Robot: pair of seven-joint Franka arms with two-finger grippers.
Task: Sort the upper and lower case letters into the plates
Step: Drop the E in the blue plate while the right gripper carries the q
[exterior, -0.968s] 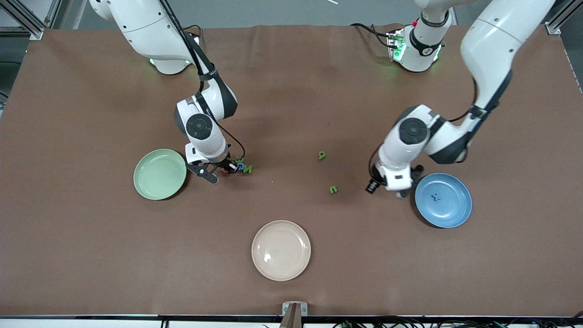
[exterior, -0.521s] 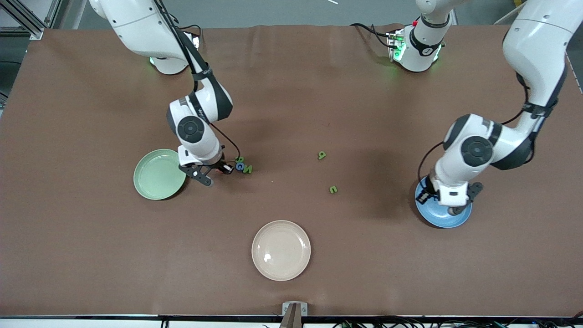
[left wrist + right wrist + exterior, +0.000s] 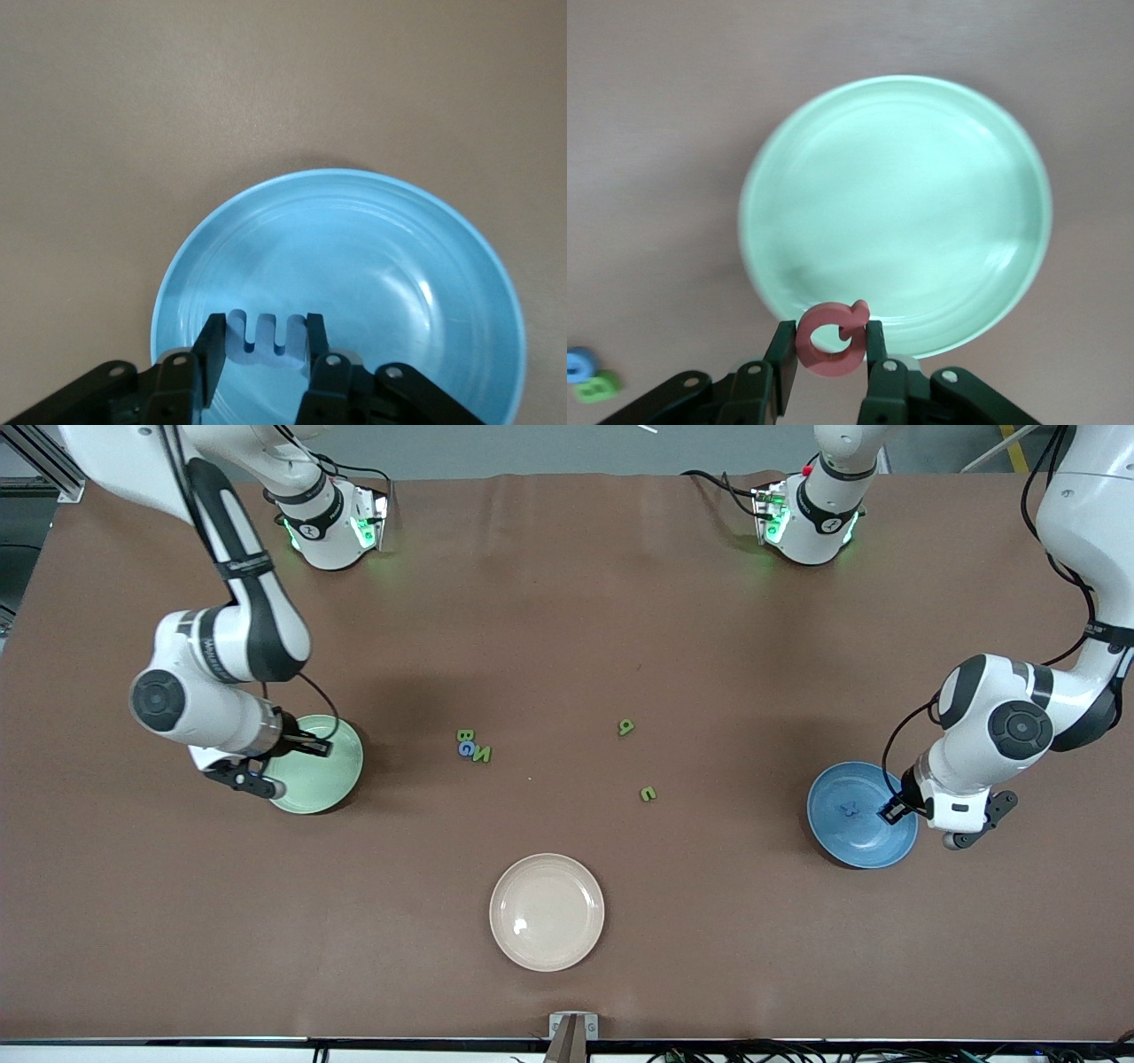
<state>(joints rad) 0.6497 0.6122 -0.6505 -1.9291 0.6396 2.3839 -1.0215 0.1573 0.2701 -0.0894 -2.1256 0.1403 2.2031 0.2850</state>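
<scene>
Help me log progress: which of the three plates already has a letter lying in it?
The blue plate, toward the left arm's end, holds a small dark letter. The green plate and the beige plate hold none.

Loose letters lie between the two plates — third plate nearer the camera.

A brown matte table carries a round cream-beige plate. Farther from the front camera than that plate lie a pale mint green round plate toward the right arm's end, a medium blue round plate toward the left arm's end, three clustered small letters, and two small green letters.
</scene>
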